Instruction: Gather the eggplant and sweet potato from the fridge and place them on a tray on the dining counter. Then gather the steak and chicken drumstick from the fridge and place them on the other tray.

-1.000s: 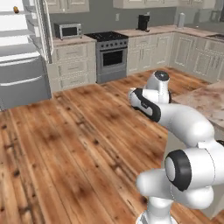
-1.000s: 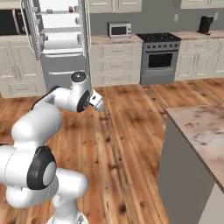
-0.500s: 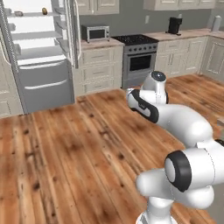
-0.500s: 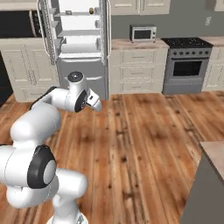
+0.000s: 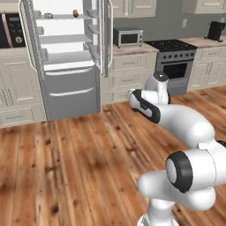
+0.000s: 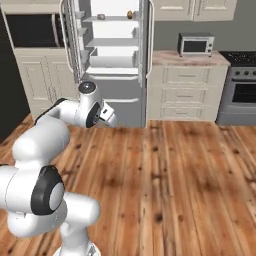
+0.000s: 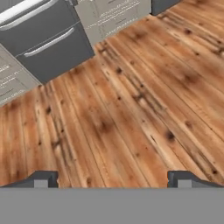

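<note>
We see the fridge (image 5: 66,62) standing against the far wall with its upper doors swung open, exposing white shelves inside; its lower drawers, dark grey with pale bar handles, are shut. On the top shelf sit two small items: a tan-brown lump, which we take to be the chicken drumstick (image 5: 75,13), toward the right, and a smaller pale item (image 5: 48,15) toward the left that we cannot identify at this size. In the right base view the same two items appear on the top shelf, the drumstick (image 6: 130,14) to the right of the pale item (image 6: 101,16). The gripper (image 7: 112,178) hangs over the wooden floor (image 5: 79,159), well apart from the fridge, with its two dark fingertips (image 7: 41,178) spread wide and nothing between them; it holds no item. In the hand view we see the plank floor beneath the gripper and the grey fridge drawers (image 7: 43,39) at the upper left. The arm (image 5: 176,119) folds forward at mid height in front of the base. To the right of the fridge stands a cream cabinet carrying a microwave (image 5: 128,37) on its tabletop (image 5: 132,48), and beyond it a stove (image 5: 174,66) with a dark oven door. A built-in oven (image 5: 11,30) sits in the cream cabinet to the left of the fridge. A dark appliance (image 5: 215,30) stands at the far right on the worktop.
</note>
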Controlling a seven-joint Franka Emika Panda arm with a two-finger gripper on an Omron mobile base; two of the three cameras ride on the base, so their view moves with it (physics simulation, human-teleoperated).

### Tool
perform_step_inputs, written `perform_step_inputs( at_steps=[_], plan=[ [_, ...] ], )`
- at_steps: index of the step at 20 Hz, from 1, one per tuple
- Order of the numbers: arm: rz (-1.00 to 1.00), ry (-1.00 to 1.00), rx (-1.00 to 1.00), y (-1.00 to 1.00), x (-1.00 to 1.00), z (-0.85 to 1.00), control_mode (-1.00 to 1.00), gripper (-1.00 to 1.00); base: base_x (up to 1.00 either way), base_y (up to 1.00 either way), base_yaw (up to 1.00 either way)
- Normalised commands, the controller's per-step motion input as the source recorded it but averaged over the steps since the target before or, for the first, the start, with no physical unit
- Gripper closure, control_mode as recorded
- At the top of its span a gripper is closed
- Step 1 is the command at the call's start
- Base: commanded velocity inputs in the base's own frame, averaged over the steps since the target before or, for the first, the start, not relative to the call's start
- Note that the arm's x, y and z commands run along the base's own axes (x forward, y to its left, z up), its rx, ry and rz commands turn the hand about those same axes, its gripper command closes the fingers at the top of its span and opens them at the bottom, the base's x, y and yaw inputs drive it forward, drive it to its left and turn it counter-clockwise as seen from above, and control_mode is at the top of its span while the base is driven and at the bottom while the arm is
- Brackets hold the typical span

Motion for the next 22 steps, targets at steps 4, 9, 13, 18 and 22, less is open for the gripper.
perform_step_inputs(
  at_steps=[4, 9, 13, 18, 22],
  plan=[
    [0.00, 0.00, 0.00, 0.00, 0.00, 0.00, 1.00, -1.00, 1.00, 0.38, 0.26],
    [0.00, 0.00, 0.00, 0.00, 0.00, 0.00, 1.00, -1.00, 1.00, 0.34, 0.24],
    [0.00, 0.00, 0.00, 0.00, 0.00, 0.00, 1.00, -1.00, 1.00, 0.04, 0.14],
    [0.00, 0.00, 0.00, 0.00, 0.00, 0.00, 1.00, -1.00, 0.88, 0.00, 0.07],
    [0.00, 0.00, 0.00, 0.00, 0.00, 0.00, 1.00, -1.00, 0.95, 0.00, 0.05]
  ],
)
